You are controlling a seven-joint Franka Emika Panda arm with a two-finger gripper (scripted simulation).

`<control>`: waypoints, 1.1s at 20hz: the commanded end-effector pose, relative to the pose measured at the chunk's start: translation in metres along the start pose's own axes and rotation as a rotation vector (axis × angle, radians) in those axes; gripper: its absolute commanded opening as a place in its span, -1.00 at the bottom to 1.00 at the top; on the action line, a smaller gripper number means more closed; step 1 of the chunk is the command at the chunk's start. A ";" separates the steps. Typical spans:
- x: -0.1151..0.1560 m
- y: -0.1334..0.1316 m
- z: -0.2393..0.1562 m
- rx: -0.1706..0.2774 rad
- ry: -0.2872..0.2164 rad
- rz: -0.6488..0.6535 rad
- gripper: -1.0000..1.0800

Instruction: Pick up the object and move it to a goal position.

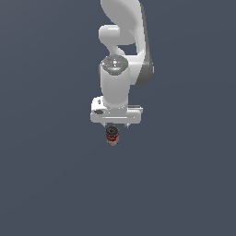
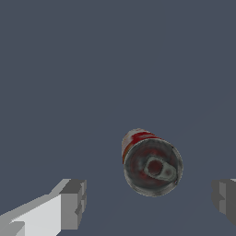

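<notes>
The soup can (image 1: 112,136) stands upright on the flat grey floor, red upper half, white lower half, metal rim on top. My gripper (image 1: 116,126) hangs just above it, pointing straight down. In the wrist view I look down on the can's lid (image 2: 152,167) with its pull tab. The can lies between my two fingers (image 2: 73,203), closer to the one at the frame's edge. The gripper (image 2: 150,200) is open wide and holds nothing. The fingers do not touch the can.
A plain dark grey floor (image 1: 50,184) spreads all around the can. No other object shows. The white arm (image 1: 120,55) rises behind and above the gripper.
</notes>
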State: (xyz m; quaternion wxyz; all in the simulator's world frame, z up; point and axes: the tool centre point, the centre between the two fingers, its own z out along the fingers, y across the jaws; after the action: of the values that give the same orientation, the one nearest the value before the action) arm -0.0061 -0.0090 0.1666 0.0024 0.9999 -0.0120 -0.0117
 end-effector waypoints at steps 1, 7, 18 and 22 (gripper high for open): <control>0.000 0.000 0.000 0.000 0.000 0.000 0.92; 0.000 0.000 -0.006 -0.014 -0.002 -0.003 0.92; -0.001 0.001 -0.007 -0.019 -0.002 0.014 0.92; -0.002 0.003 -0.002 -0.015 0.001 0.058 0.92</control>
State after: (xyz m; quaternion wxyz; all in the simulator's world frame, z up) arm -0.0072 -0.0110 0.1704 0.0111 0.9994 -0.0321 -0.0118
